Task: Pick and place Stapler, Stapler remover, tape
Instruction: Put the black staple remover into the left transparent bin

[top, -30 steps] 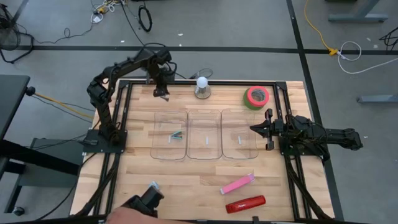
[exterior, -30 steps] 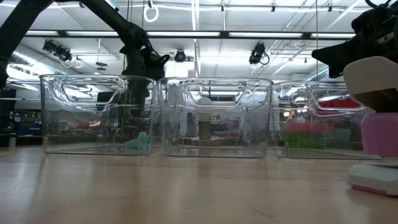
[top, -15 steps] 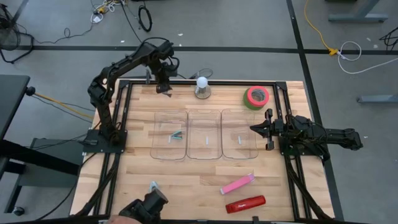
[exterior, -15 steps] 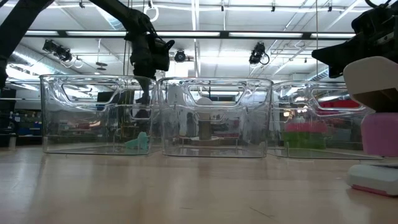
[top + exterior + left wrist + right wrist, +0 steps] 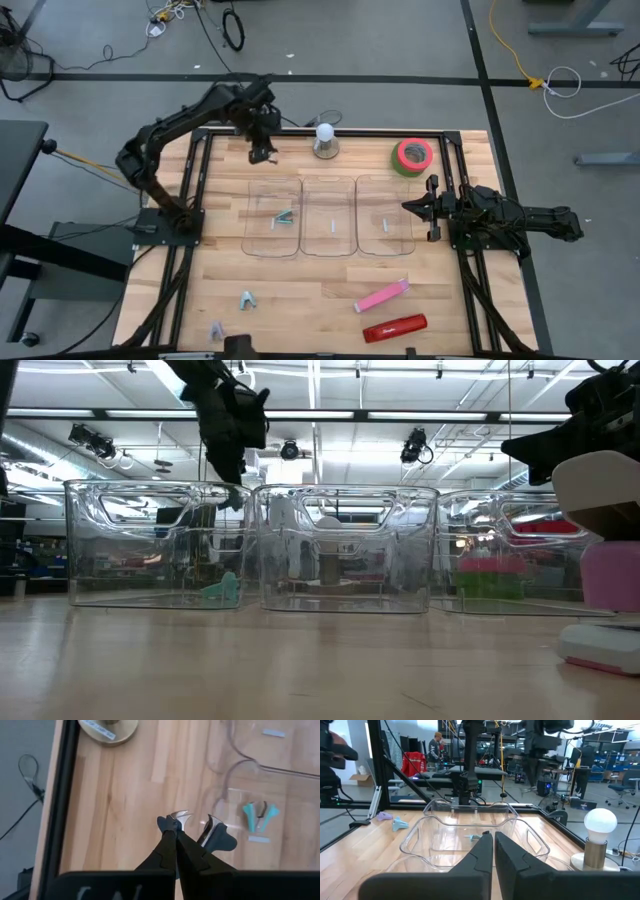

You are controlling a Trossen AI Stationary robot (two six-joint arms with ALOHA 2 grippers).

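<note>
1. While your left claw point(image 5: 262, 152) hangs pressed together above the surface's point(image 5: 300, 290) far edge, the tape point(image 5: 412, 156) lies well apart at the far right corner.
2. Your right claw point(image 5: 410, 207), also pressed together, waits near the tape.

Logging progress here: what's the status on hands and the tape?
Left hand shut on a black staple remover, raised behind the left bin. Right hand shut, empty, beside the right bin. Tape untouched at the far right corner, nothing blocking it.

left gripper point(image 5: 176, 827) closed, holding black staple remover | above wood table point(image 5: 130, 795) | teal staple remover point(image 5: 259, 816) in clear bin point(image 5: 280, 770)
</note>
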